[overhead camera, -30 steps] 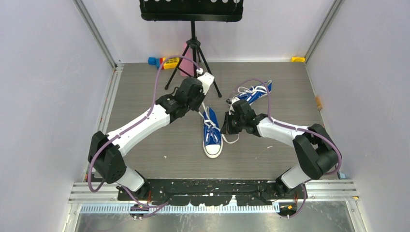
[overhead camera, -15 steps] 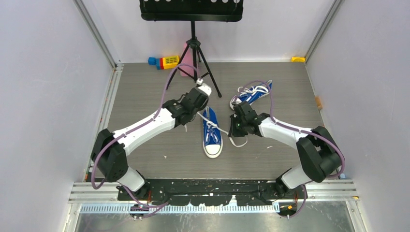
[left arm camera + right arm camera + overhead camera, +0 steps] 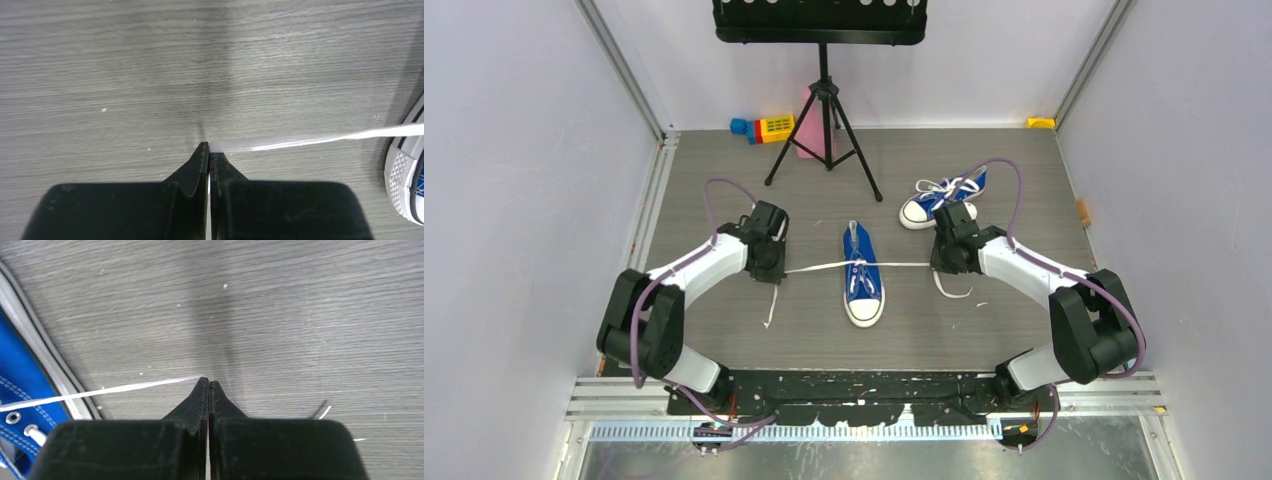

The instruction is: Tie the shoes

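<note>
Near shoe [image 3: 862, 276] lies at the centre of the tabletop [image 3: 714, 180], toe toward the near edge; second shoe [image 3: 940, 198] lies toward the far right. Left gripper [image 3: 208, 150] and right gripper [image 3: 208, 385] each pinch an end of the lace [image 3: 819, 267], which is drawn taut sideways.

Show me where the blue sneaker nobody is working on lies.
In the top view, the spare blue canvas sneaker with white toe cap lies right of centre, just beyond the right gripper and right of the black tripod stand.

Matt, wood-grained grey surface [image 3: 125, 75]
My fingers [image 3: 196, 167]: smooth black plastic; shoe [image 3: 862, 285]: blue canvas, white rubber toe; lace [image 3: 310, 141]: flat woven cloth.
</note>
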